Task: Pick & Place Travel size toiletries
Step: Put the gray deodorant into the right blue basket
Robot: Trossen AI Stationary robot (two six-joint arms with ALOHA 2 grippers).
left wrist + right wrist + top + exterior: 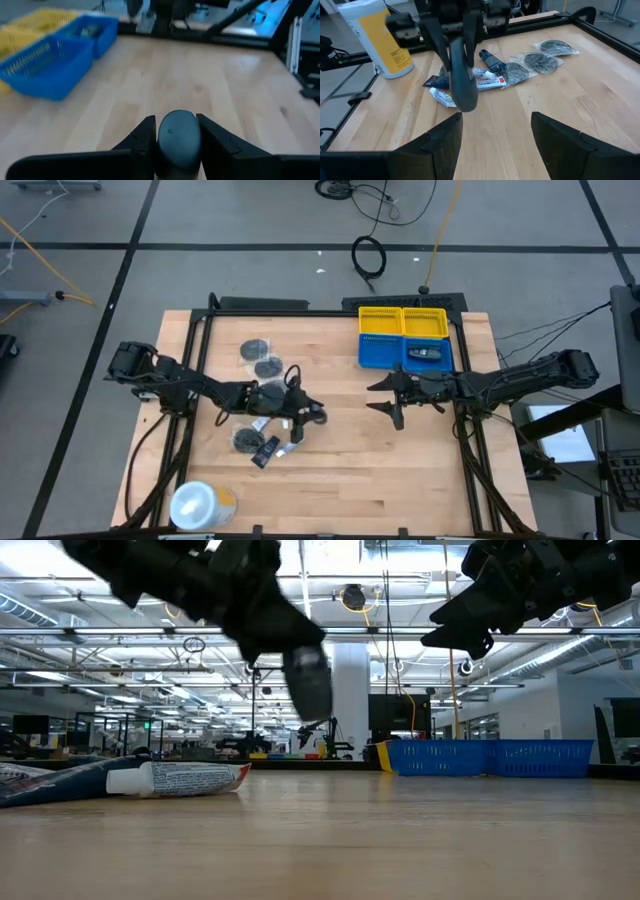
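Large open-plan robotics lab or industrial test hall. Evidence: pale wooden bench point(330, 470) in black metal frame on grey concrete floor point(250, 220) marked with dark tape lines; loose black and yellow cables point(370, 255); exposed ceiling trusses with strip lights point(120, 635); distant workstations behind blue plastic mesh baskets point(490, 756).

A: Looking down, we see the wooden table point(340, 470) with the left gripper point(312, 416) near its middle, above a cluster of small toiletries point(262, 446).

B: We also make out two dark round packets point(262, 358) farther back, and a white-and-yellow roll point(202, 504) at the near left corner.

A: The right gripper point(388, 396) hangs with fingers spread, just in front of the blue basket point(405, 353), which touches the yellow basket point(403, 321).
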